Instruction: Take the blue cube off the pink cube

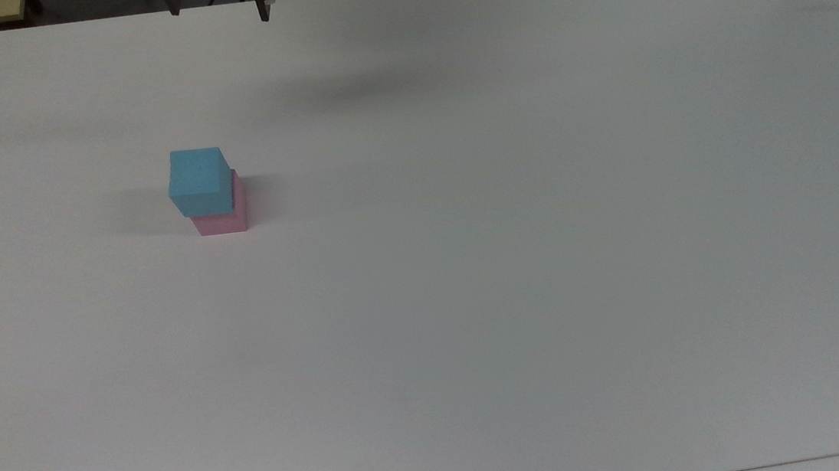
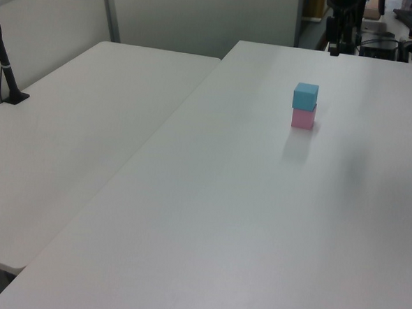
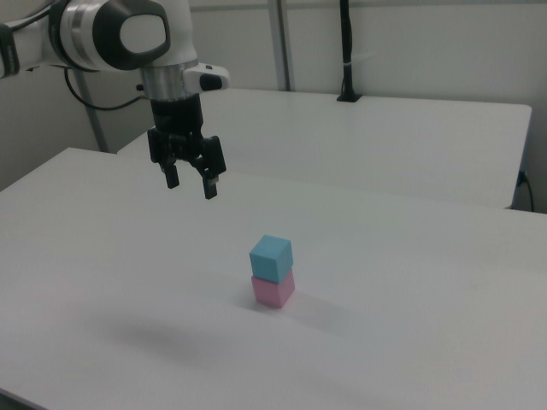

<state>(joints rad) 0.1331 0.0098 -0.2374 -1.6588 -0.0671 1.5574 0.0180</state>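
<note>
End effector (image 3: 191,182) hung spread wide, holding nothing, upper left of the right view, well above the counter (image 3: 410,282). Blue cube (image 3: 271,258) sat on the pink cube (image 3: 273,289), frame centre.

Gripper (image 3: 191,183) downward, jaws apart, empty, above table height.
</note>
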